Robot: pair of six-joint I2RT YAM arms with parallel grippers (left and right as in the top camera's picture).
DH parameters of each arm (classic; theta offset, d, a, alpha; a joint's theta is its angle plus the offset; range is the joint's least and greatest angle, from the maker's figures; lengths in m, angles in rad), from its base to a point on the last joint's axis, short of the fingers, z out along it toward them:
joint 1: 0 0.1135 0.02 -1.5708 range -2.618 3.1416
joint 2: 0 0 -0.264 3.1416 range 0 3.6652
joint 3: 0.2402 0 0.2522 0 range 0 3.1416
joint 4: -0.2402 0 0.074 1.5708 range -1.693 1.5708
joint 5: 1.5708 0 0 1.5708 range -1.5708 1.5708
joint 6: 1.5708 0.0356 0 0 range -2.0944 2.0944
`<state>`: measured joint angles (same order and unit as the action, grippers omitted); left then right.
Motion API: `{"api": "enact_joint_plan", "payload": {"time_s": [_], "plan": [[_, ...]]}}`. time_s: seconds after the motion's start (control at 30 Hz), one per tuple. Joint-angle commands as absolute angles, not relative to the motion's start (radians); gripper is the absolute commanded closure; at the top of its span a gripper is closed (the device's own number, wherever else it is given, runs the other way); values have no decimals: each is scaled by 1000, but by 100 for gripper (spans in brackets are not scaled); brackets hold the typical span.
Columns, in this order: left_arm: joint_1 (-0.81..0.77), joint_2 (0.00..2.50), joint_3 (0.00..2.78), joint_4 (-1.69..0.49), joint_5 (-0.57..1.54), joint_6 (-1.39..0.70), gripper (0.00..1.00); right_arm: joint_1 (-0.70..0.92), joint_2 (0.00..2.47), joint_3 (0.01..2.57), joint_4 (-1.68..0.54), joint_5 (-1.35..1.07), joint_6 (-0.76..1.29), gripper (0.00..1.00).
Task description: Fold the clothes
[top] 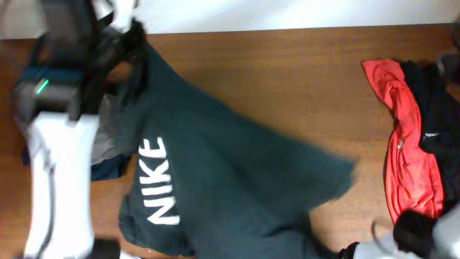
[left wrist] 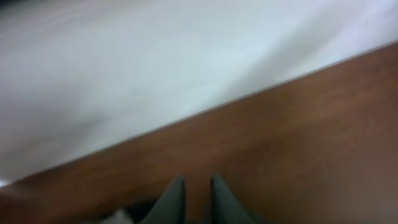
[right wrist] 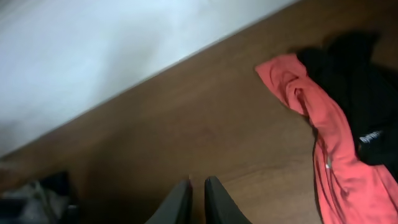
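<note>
A large dark green-black T-shirt [top: 230, 173] with white NIKE lettering lies spread across the wooden table [top: 302, 72], blurred at its right edge. One corner reaches up toward the left arm at the far left. In the left wrist view my left gripper [left wrist: 198, 179] shows a small gap between its fingers, bare wood behind it and no cloth in it. My right gripper [right wrist: 199, 181] stands slightly parted over bare table, holding nothing. The right arm [top: 420, 234] reaches up the right edge, its gripper near the far right corner.
A red top [top: 406, 151] and a black top [top: 438, 122] lie bunched at the right edge; the right wrist view shows the same red top [right wrist: 323, 124] and black top [right wrist: 354, 81]. Grey cloth [top: 108, 137] lies under the left arm. A white wall borders the table's far side.
</note>
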<state>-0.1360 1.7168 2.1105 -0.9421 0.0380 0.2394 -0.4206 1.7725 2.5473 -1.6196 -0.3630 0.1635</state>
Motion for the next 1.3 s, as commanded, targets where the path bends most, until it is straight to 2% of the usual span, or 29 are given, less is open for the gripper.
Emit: {"api": "enact_joint_plan", "payload": {"time_s": [0.0, 0.13, 0.23, 0.3, 0.37, 0.4, 0.67, 0.83, 1.03, 1.17, 1.27], "plan": [[-138, 1866, 2109, -888, 162, 233, 84, -376, 1918, 2534, -1567, -370, 134, 90], [-155, 2023, 2109, -809, 183, 233, 84, -321, 2076, 2534, -1484, -379, 87, 91], [-161, 2085, 2109, -809, 183, 233, 84, -292, 2172, 2534, -1547, -381, 81, 90], [-161, 2091, 2109, -828, 176, 233, 83, -280, 2215, 2534, -1615, -381, 56, 84], [-161, 2086, 2112, -855, 159, 233, 79, -263, 2258, 2533, -1700, -381, -17, 71], [-161, 2083, 2118, -873, 147, 234, 78, -252, 2270, 2519, -1699, -381, -47, 68], [-161, 2020, 2209, -1021, 60, 234, 74, -185, 2257, 2446, -1699, -382, -72, 64], [-161, 1932, 2288, -1143, 10, 234, 69, -144, 2111, 2446, -1699, -388, -71, 64], [-161, 1821, 2306, -1265, -23, 233, 64, -54, 1758, 2443, -1699, -265, 15, 59], [-161, 1766, 2306, -1312, -23, 233, 62, 53, 1538, 2365, -1699, -123, 125, 50], [-161, 1739, 2306, -1316, -23, 233, 59, 111, 1406, 2195, -1699, -39, 232, 41]]}}
